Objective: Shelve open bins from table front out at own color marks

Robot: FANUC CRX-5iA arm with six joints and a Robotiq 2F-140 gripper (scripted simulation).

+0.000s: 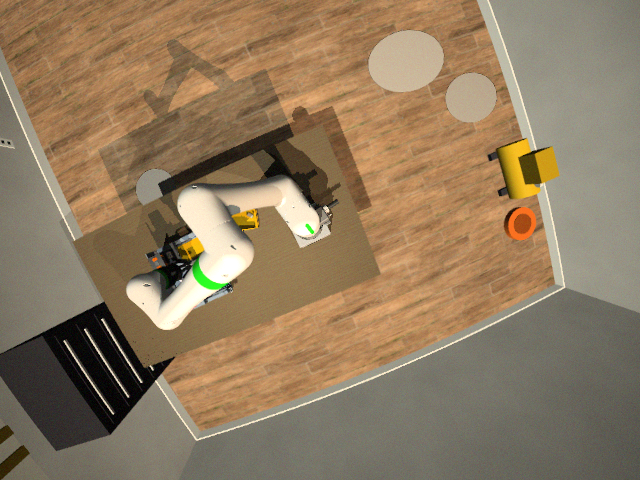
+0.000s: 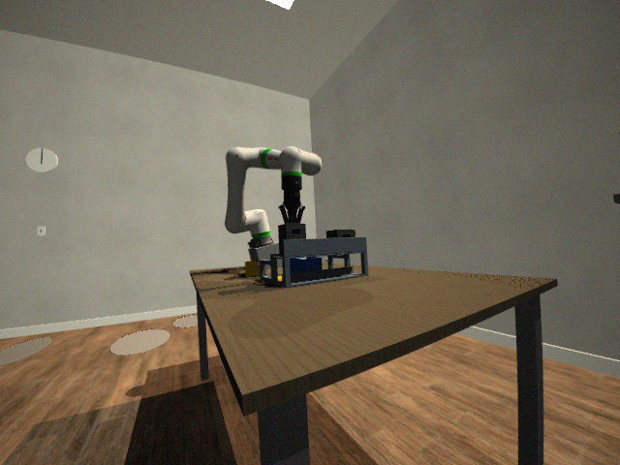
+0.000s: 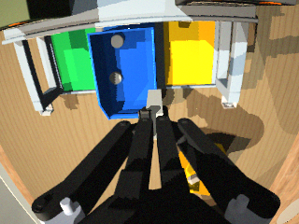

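The blue bin (image 3: 127,69) (image 2: 305,263) stands in the middle place of the grey shelf (image 3: 125,7) (image 2: 320,246), two grey parts in it, its front end toward my fingers. The green place (image 3: 71,59) is to its left and the yellow place (image 3: 190,52) to its right, both empty. My gripper (image 3: 154,99) (image 2: 292,219) is shut with nothing between its fingers; its tips hang just above the blue bin's front right corner. The yellow bin (image 1: 247,219) (image 2: 252,268) stands on the table beside the shelf; a piece of it shows under my fingers in the wrist view (image 3: 187,163).
The arm's base (image 1: 312,229) is near the table's (image 2: 400,310) far edge. The shelf's posts (image 3: 224,75) flank the places.
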